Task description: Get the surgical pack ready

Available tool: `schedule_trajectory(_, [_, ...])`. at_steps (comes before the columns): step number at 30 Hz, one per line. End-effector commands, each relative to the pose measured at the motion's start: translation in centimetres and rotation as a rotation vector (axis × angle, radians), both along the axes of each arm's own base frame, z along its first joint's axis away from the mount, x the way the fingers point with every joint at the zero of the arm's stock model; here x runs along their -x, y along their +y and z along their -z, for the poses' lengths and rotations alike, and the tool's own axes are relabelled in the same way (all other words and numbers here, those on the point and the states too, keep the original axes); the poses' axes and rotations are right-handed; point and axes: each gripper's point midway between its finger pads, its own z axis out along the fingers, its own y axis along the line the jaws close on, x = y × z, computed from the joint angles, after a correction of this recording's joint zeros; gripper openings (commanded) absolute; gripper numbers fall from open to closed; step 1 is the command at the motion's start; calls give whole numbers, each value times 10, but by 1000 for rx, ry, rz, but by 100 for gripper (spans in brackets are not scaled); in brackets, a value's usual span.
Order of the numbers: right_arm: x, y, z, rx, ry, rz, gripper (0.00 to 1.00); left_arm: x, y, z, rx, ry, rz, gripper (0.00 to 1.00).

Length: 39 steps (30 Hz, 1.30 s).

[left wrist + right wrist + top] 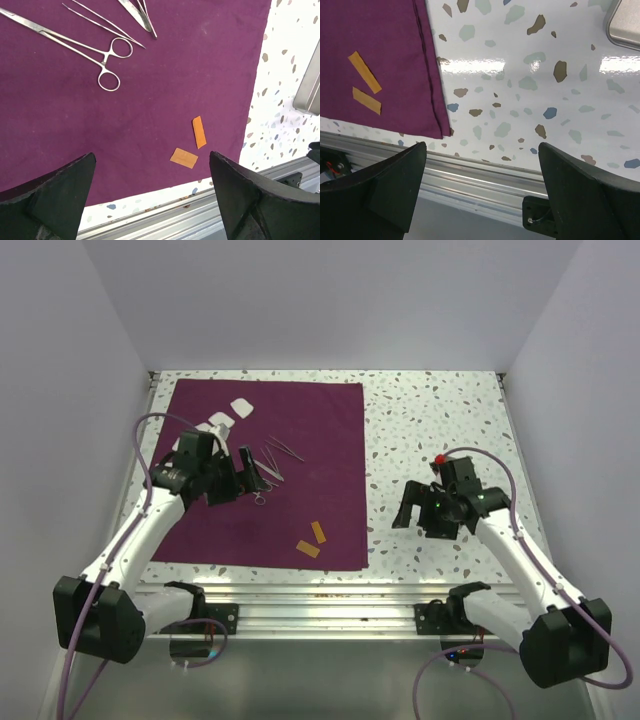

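The surgical pack [325, 440] is a plain, matte, deep purple-maroon fabric sheet, spread flat with a stitched hem. It covers the left half of the speckled white desk [440, 410], from 7 o'clock up to 11 o'clock in the overhead view, and its right edge runs near the desk's middle.

Two orange strips [313, 540] lie apart from each other near the sheet's 5 o'clock corner. At least three steel instruments lie close together near its centre: one ring-handled clamp [107, 62], one thin pair of tweezers [105, 22] and one pointed tool [140, 15] cut off by the top edge of the left wrist view. Toward 11 o'clock lie white square packets [241, 407]. Two show fully, and others are partly hidden by the left arm.

A corner of one metal tray [625, 25] sits on bare desk at 1 o'clock in the right wrist view; its inside is out of sight.

The left gripper [232, 480] hangs over the sheet with its fingers [60, 195] spread wide and holding nothing. The right gripper [418, 515] hangs over bare desk at 3 o'clock of the sheet, its fingers [385, 190] likewise wide apart and empty.
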Motion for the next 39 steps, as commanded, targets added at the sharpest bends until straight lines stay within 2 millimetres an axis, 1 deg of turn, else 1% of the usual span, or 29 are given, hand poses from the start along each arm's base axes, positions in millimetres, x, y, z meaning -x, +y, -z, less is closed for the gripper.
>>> schedule_trajectory(1, [-7,-3,-9,27,-23,-3,98,-6,-1,-6,13,-13,2,99])
schedule_trajectory(6, [-14,4,-12,4,-17,-32,97,-7,-3,-4,15,-8,8,98])
schedule_trajectory(12, [-14,6,-11,-2,-17,-50,96,-9,-6,0,26,3,24,96])
schedule_trajectory(16, [-16,12,-12,-33,-24,-68,95,-12,-1,10,-4,33,-6,93])
schedule_trajectory(18, [-18,14,-13,-40,-26,-71,95,-15,3,14,-27,58,-29,90])
schedule_trajectory(19, [-20,15,-13,-42,-25,-75,95,-17,8,21,-59,86,-56,88])
schedule_trajectory(20, [-21,15,-13,-42,-24,-75,95,-20,9,22,-66,100,-66,84])
schedule_trajectory(21, [-23,15,-12,-42,-23,-77,95,-22,11,32,-86,138,-74,81])
schedule_trajectory(22, [-24,17,-12,-47,-17,-82,95,-23,11,35,-92,158,-78,79])
schedule_trajectory(23, [-26,19,-12,-51,-17,-87,95,-28,10,34,-94,167,-83,75])
schedule_trajectory(24, [-28,20,-12,-57,-17,-90,94,-31,10,37,-97,184,-87,73])
schedule_trajectory(25, [-29,21,-11,-59,-17,-92,94,-34,12,45,-118,216,-99,72])
schedule_trajectory(26, [-30,22,-12,-61,-20,-97,94,-41,11,41,-116,212,-109,68])
schedule_trajectory(27, [-32,23,-10,-62,-17,-97,94,-45,13,47,-136,230,-120,68])
schedule_trajectory(28, [-33,23,-10,-61,-21,-103,94,-49,13,47,-146,233,-125,68])
schedule_trajectory(29, [-34,24,-10,-62,-20,-103,94,-55,13,43,-151,230,-140,66])
schedule_trajectory(30, [-35,24,-9,-60,-16,-106,94,-58,13,44,-159,232,-144,65])
schedule_trajectory(31, [-35,25,-9,-62,-12,-107,94,-61,13,48,-178,243,-147,64])
schedule_trajectory(32, [-36,25,-9,-61,-13,-112,94,-67,12,44,-178,233,-155,64])
schedule_trajectory(33, [-36,25,-9,-63,-13,-111,94,-69,10,45,-180,241,-158,64])
schedule_trajectory(34, [-36,25,-8,-62,-9,-112,94,-71,10,50,-191,254,-163,63])
schedule_trajectory(35, [-36,26,-7,-59,-7,-117,94,-75,7,48,-186,249,-175,63])
schedule_trajectory(36, [-36,25,-6,-59,-4,-116,94,-78,6,52,-191,261,-182,62])
schedule_trajectory(38, [-36,25,-5,-56,-1,-119,94,-85,-1,52,-185,260,-206,59])
schedule_trajectory(39, [-36,25,-5,-56,-2,-119,94,-86,-3,59,-195,280,-215,58])
